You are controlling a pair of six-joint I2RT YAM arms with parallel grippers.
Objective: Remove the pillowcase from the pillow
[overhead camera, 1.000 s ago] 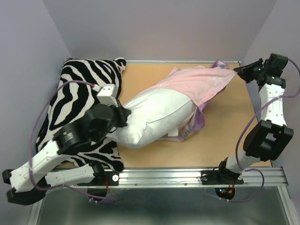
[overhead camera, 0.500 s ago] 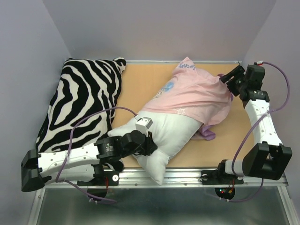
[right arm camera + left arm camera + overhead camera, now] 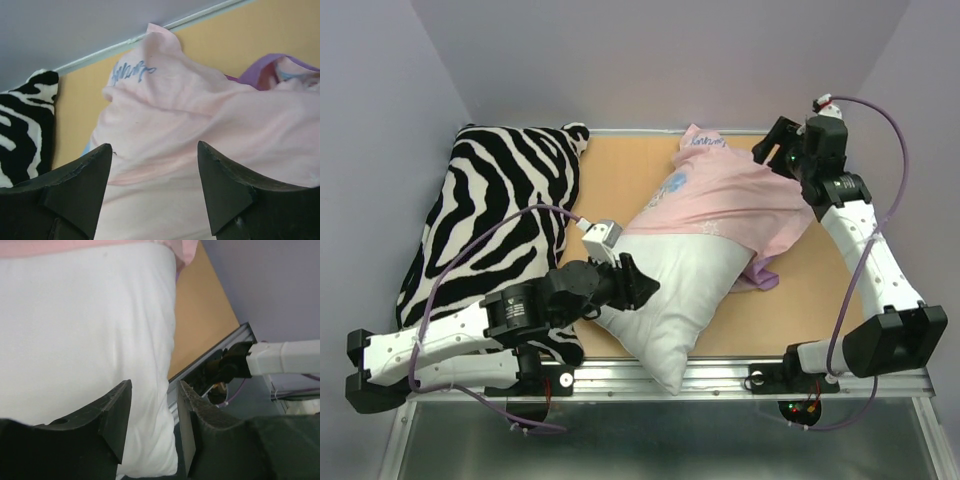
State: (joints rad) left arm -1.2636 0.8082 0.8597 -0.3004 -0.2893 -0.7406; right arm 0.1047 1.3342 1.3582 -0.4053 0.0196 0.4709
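Top external: the pillow [image 3: 675, 290] lies diagonally, near-left to far-right.

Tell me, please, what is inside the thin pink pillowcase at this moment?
The plump white rectangular pillow: its far end sits inside the thin pink fabric pillowcase, and its near half sticks out bare. How far it reaches inside is covered by the fabric.

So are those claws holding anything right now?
No, nothing is held. The left gripper and right gripper are both open; neither grips the pillow or the pillowcase.
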